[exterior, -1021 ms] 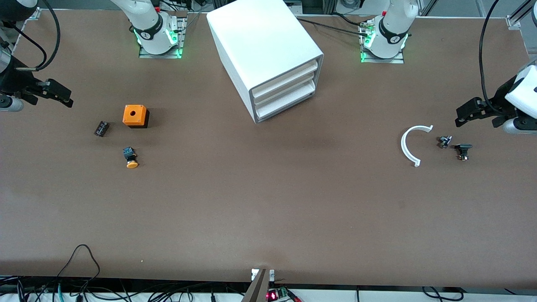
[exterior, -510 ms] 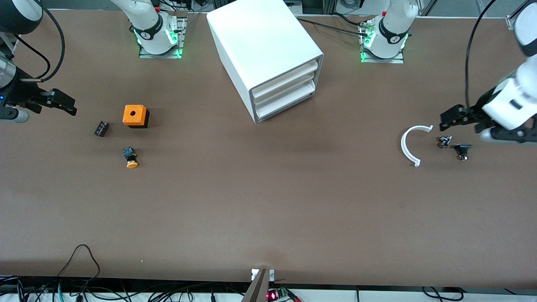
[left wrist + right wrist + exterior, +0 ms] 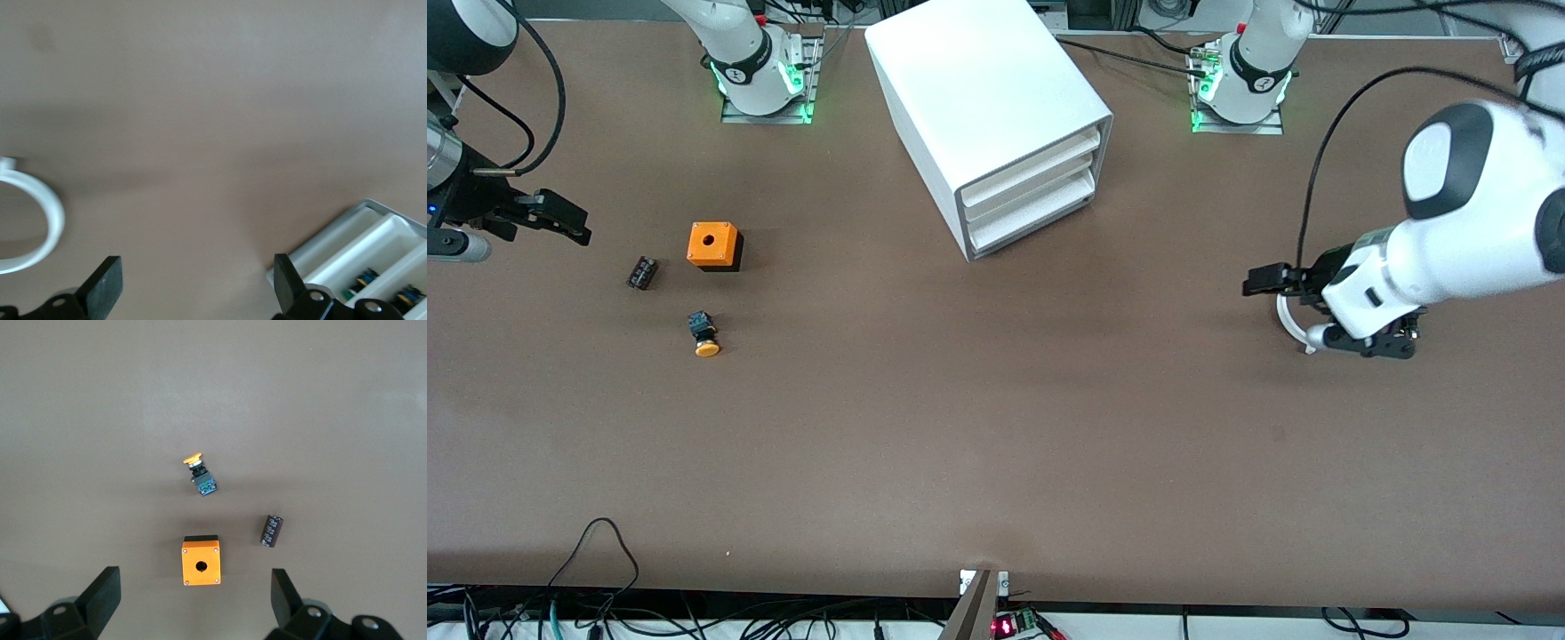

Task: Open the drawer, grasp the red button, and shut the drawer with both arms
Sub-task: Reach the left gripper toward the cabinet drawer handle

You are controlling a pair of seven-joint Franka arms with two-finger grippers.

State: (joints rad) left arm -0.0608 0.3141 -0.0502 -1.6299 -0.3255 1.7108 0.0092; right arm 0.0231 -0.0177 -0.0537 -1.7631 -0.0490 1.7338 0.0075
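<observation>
Cabinet [image 3: 996, 124] w/ drawers all shut sits mid-counter; left gripper [image 3: 1267, 281], jaws spread and empty, hangs over a white ring [image 3: 1288, 322] nearer the drawer fronts than right gripper [image 3: 560, 218], also spread, empty.

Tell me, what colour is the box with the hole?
Orange on top, with a black base: the box shows best in the right wrist view.

Big brown table [image 3: 996, 427] with a plain matte top, evenly lit; black cables [image 3: 596, 569] looping over the edge nearest the front camera; metal frame bits [image 3: 1516, 40] at the top corner; green glow [image 3: 783, 84] on the mounting plates
</observation>
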